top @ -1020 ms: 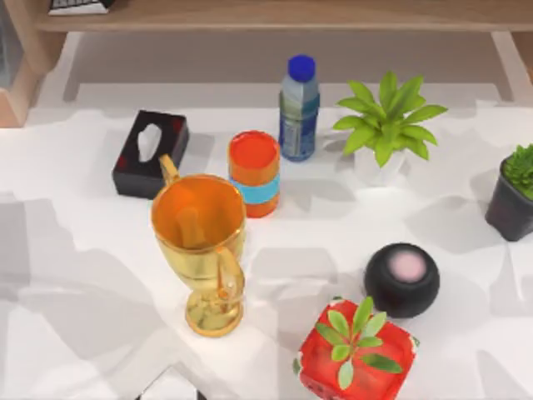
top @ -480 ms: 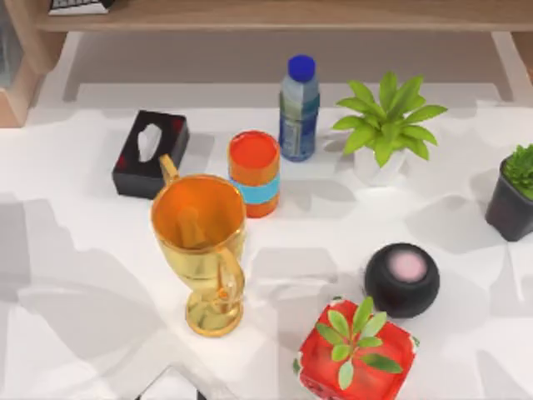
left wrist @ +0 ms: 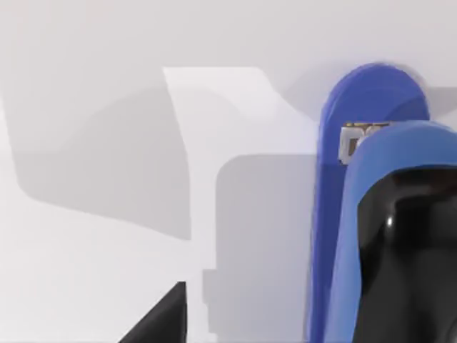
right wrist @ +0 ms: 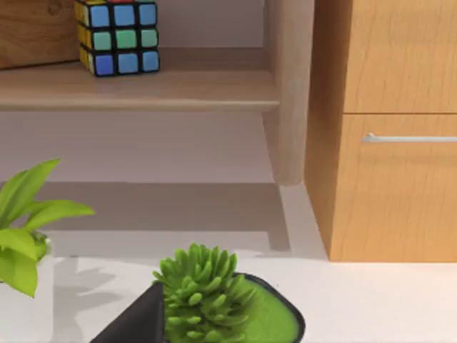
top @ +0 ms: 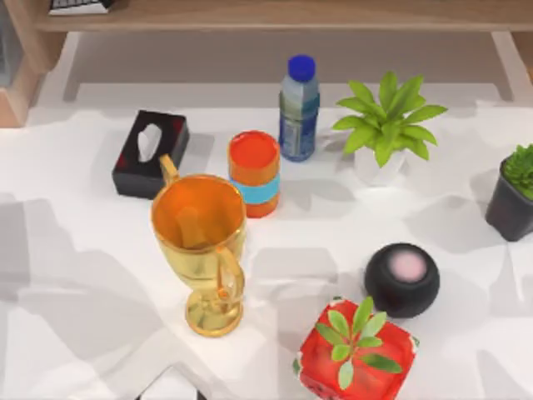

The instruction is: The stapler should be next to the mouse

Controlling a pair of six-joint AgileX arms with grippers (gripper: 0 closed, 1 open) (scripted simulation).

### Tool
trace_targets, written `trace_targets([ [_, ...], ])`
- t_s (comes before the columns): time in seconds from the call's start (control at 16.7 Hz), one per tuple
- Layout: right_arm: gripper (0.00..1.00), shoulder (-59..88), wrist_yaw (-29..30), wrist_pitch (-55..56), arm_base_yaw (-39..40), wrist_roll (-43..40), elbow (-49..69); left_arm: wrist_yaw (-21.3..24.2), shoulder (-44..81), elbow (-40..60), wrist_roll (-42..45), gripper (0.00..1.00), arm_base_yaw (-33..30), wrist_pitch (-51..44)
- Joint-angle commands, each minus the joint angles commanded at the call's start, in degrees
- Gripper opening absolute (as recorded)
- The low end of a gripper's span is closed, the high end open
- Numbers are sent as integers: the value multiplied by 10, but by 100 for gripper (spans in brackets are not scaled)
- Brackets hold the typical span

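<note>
Showing a blue stapler (left wrist: 371, 207) close below the left wrist camera on the white table (left wrist: 93, 271); jaw state cannot be told.

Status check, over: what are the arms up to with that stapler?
Left gripper close at the blue stapler, grip unclear. Right arm parked by the potted succulent. Gold trophy, orange can crowd mid-table.

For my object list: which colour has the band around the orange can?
Light blue; the band circles the orange can, seen best in the top view.
</note>
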Motion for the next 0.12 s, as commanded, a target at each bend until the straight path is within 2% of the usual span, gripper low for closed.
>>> trace_targets([
  [0.12,100,0,0,0,0,0,0,0,0,0,0,100,0,0],
])
